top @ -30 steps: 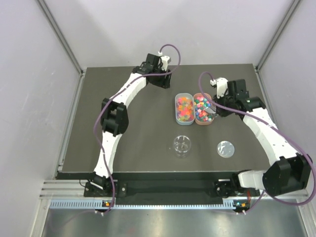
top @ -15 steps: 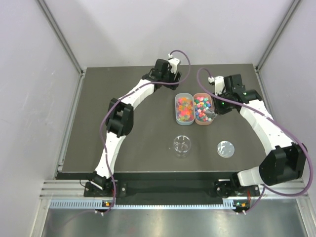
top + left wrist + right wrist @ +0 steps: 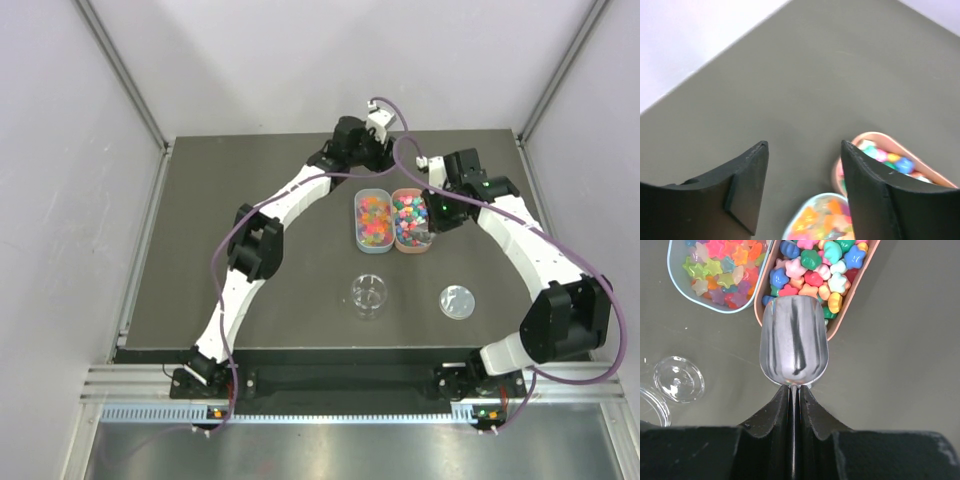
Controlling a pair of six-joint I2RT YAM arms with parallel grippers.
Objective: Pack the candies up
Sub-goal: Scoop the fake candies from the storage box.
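The dark bench (image 3: 180, 220) carries everything. The left arm (image 3: 290, 195) stretches to its far side, and the left tool (image 3: 804, 167) hangs there spread and empty over bare surface just behind the trays. The right arm (image 3: 520, 243) bends in from the right, and the right tool (image 3: 794, 392) is pressed together on the thin handle of the scoop (image 3: 794, 340).

Two oblong trays lie side by side and touching. The blue tray (image 3: 373, 246) holds translucent star-shaped sweets, and the pink tray (image 3: 408, 251) holds opaque chunky ones. Nearer the arms stands the clear round cup (image 3: 369, 294), which looks empty; its lid (image 3: 457, 301) lies flat, well apart to the right.

The scoop looks empty; its mouth rests at the near end of the pink tray, on or just above the heap.

All the candies (image 3: 812, 277) sit in the two trays; none shows in the cup. They are probably light, hard and smooth, so loose pieces would roll or bounce; a two-finger tool would likely pinch them poorly, and scooping suits them better. The scoop should be driven low into the heap and kept level on the way to the cup; tipped, it would shed its load onto the bench. The cup also looks light and might slide if nudged.
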